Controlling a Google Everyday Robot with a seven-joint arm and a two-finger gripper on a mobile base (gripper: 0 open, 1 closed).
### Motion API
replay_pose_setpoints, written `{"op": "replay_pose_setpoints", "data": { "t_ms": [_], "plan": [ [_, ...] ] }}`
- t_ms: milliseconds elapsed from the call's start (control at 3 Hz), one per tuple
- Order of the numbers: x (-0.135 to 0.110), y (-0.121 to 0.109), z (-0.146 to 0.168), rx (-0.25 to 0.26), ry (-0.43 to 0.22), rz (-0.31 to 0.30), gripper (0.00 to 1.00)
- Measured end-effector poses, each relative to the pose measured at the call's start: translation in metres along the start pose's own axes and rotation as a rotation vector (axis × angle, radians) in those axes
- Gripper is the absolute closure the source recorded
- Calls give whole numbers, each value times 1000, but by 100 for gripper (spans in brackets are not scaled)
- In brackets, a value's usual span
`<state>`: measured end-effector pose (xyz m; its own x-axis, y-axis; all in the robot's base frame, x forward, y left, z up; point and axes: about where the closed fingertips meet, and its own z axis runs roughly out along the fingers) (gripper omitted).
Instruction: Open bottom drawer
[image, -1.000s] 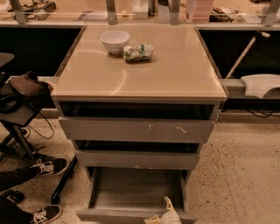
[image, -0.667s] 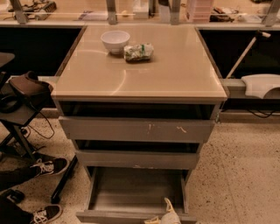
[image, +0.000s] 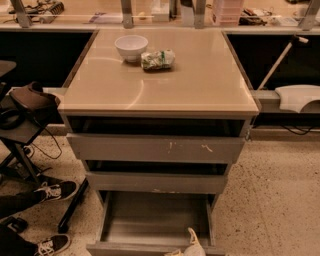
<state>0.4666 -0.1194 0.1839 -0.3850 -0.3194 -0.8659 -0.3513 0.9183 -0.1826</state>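
The bottom drawer (image: 155, 220) stands pulled far out of the grey cabinet, its shallow grey box open to view and holding nothing that I can see. Its front edge runs along the lower frame border. My gripper (image: 187, 246) shows only as pale finger tips at the bottom edge, right at the drawer's front, slightly right of centre. Above it sit the middle drawer front (image: 157, 182) and the wider top drawer front (image: 157, 148) with pale scratch marks, both slightly out.
On the beige cabinet top (image: 200, 85) stand a white bowl (image: 131, 47) and a crumpled green snack bag (image: 157, 59). A person's legs in sneakers (image: 52, 191) and a stool are at the left. Speckled floor lies at the right.
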Motion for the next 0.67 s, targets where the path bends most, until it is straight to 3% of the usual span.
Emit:
{"op": "replay_pose_setpoints", "data": {
  "t_ms": [333, 667],
  "plan": [
    [3, 4, -8, 5, -1, -5, 100],
    [6, 6, -15, 9, 1, -8, 82]
  ]
}}
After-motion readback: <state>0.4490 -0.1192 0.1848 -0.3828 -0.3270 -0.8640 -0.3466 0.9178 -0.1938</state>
